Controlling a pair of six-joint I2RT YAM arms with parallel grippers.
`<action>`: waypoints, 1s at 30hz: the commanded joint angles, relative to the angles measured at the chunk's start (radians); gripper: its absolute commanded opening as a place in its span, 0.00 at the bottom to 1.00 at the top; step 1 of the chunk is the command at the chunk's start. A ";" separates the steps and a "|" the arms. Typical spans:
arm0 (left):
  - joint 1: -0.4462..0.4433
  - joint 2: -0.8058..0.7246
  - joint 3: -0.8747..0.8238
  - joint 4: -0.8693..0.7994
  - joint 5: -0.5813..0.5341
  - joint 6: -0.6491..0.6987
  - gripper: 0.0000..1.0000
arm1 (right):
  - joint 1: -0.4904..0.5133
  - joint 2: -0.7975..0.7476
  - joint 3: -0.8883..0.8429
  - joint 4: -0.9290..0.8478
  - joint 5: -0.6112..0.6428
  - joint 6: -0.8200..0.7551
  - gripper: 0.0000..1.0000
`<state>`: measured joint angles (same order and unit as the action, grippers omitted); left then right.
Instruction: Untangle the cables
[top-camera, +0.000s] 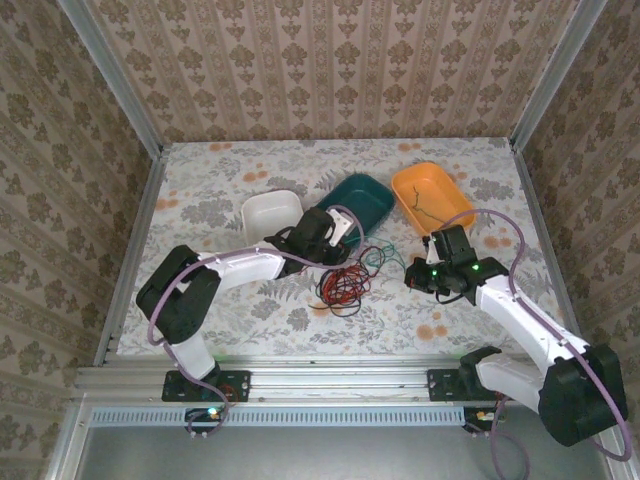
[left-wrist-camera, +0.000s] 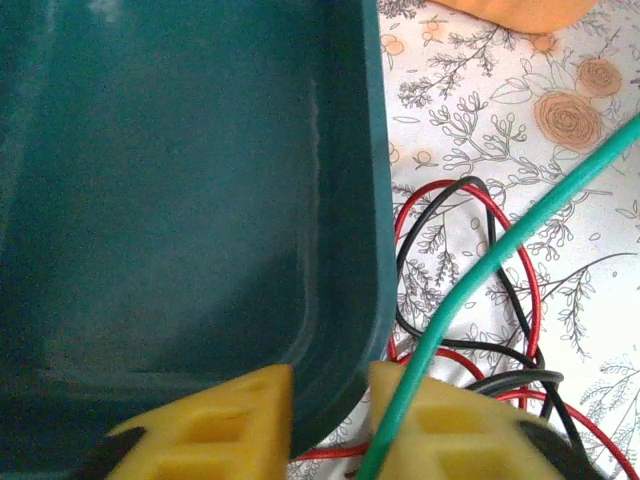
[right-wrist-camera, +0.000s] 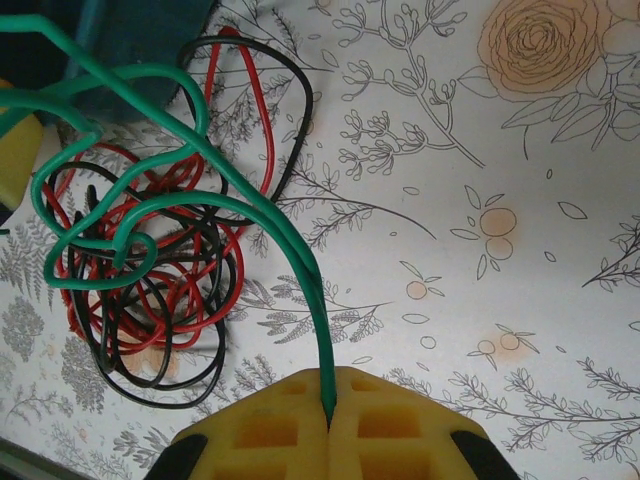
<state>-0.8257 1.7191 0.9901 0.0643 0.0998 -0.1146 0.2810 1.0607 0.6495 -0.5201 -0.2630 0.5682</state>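
Right claw (right-wrist-camera: 330, 388) pinched tight on green cable (right-wrist-camera: 297, 255), red-black tangle (right-wrist-camera: 150, 300) alongside.

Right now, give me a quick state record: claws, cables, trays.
right claw: shut on the green cable
left claw: fingers straddle a wall of the teal tray; green cable crosses one finger; grip unclear
tangle: red and black cables looped together, green cable's coils lying over them
trays: white tray, teal tray, orange tray in a row behind the tangle
orange tray contents: thin dark strand, too small to identify
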 joint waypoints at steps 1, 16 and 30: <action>-0.019 -0.014 -0.013 -0.073 0.019 0.012 0.11 | -0.008 -0.022 -0.018 0.003 0.000 -0.010 0.00; -0.049 -0.093 -0.005 -0.010 0.020 -0.015 0.00 | -0.010 -0.028 -0.028 0.040 0.024 -0.007 0.58; -0.041 -0.176 -0.056 0.054 0.166 -0.017 0.00 | -0.059 -0.088 -0.041 0.063 0.059 0.001 0.54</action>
<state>-0.8700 1.5639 0.9497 0.0868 0.2085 -0.1234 0.2268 0.9760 0.6102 -0.4770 -0.1909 0.5755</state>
